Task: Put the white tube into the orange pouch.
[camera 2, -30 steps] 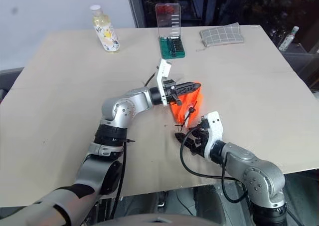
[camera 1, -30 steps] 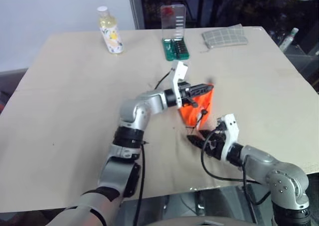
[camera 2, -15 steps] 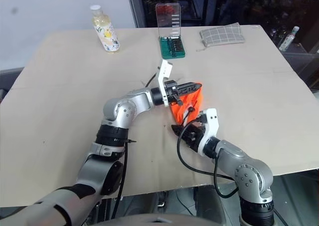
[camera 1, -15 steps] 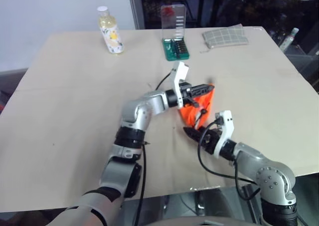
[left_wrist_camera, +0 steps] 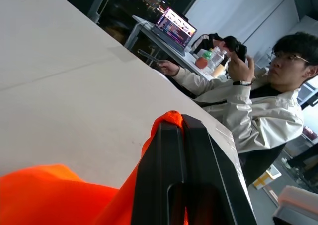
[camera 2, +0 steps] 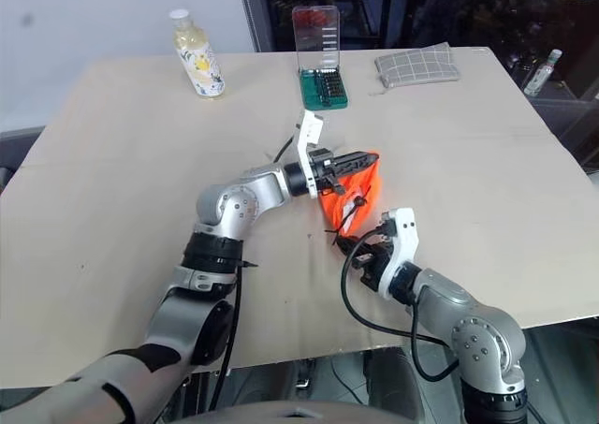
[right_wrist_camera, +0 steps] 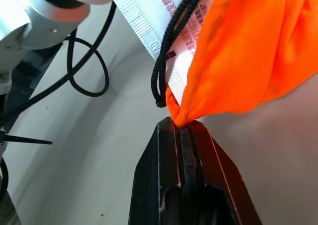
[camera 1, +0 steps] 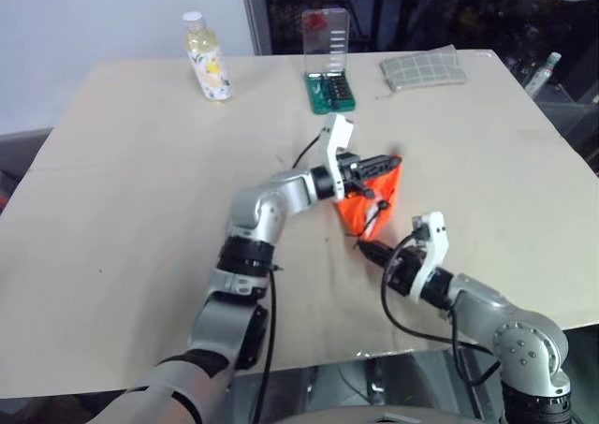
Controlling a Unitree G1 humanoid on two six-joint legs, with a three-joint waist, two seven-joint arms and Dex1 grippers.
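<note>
The orange pouch (camera 1: 372,202) hangs in the air over the table's middle, its black cord (right_wrist_camera: 171,46) dangling. My left gripper (camera 1: 391,163) points level and is shut on the pouch's top edge (left_wrist_camera: 169,118). My right gripper (camera 1: 367,248) reaches in from below and is shut on the pouch's lower corner (right_wrist_camera: 181,116). In the right wrist view the flat, ridged end of the white tube (right_wrist_camera: 161,29), with print on it, lies against the orange fabric. The cord crosses it, and the rest of the tube is hidden behind the pouch.
At the table's far side stand a yellowish bottle (camera 1: 207,59), an open green bit case (camera 1: 328,64) and a folded grey checked cloth (camera 1: 422,69). A seated person (left_wrist_camera: 258,111) shows beyond the table in the left wrist view. The table's front edge (camera 1: 309,360) is close.
My right gripper stood open under the pouch a second ago; its fingers have since shut on the pouch's lower corner. The left gripper has kept still, holding the top edge.
</note>
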